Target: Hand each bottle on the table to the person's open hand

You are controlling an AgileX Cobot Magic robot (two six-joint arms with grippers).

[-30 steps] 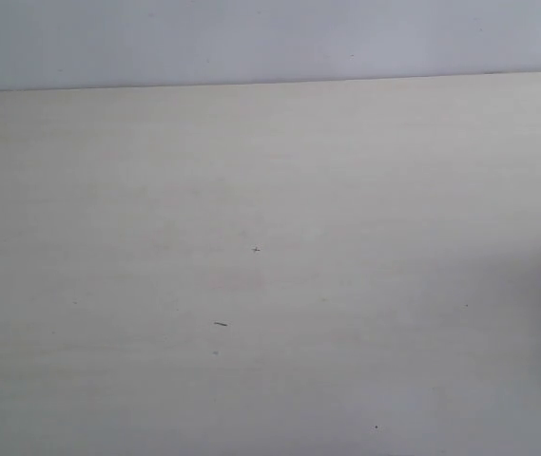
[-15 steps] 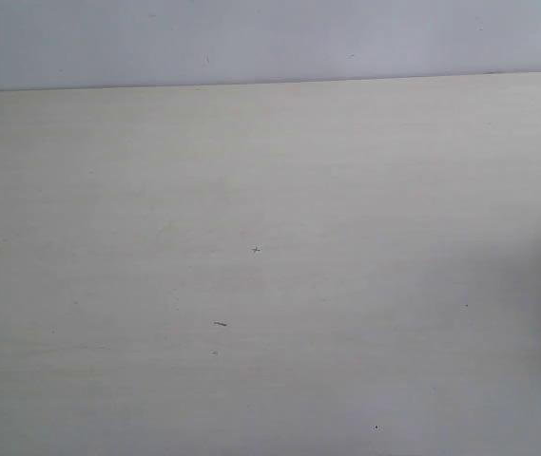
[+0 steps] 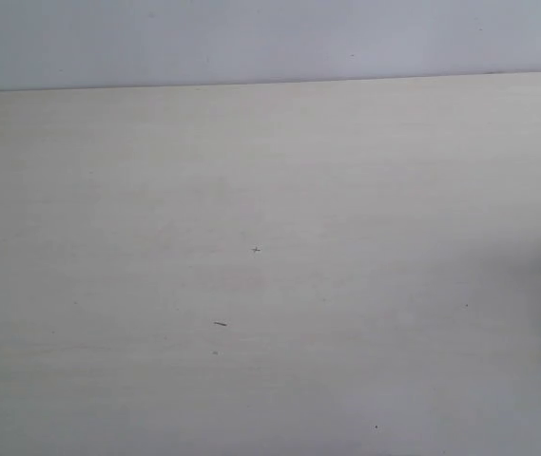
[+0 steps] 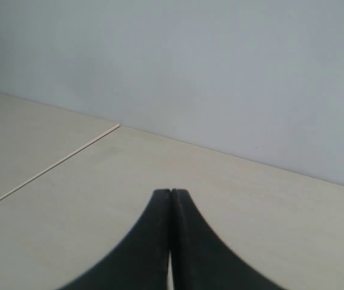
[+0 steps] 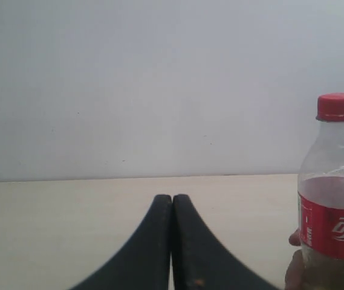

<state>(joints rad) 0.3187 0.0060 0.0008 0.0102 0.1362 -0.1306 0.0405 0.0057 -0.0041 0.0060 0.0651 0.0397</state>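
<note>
spanning wide to its far edge, the table (image 3: 270, 237) gives room; both pairs of jaws pressed together

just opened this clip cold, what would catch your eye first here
The clear bottle with its red cap and red label stands out, upright ahead of the shut right gripper, with what look like a person's fingers at its lower part. In the exterior view the pale table shows only a few dark specks. The left gripper is shut too, above bare tabletop.
</note>
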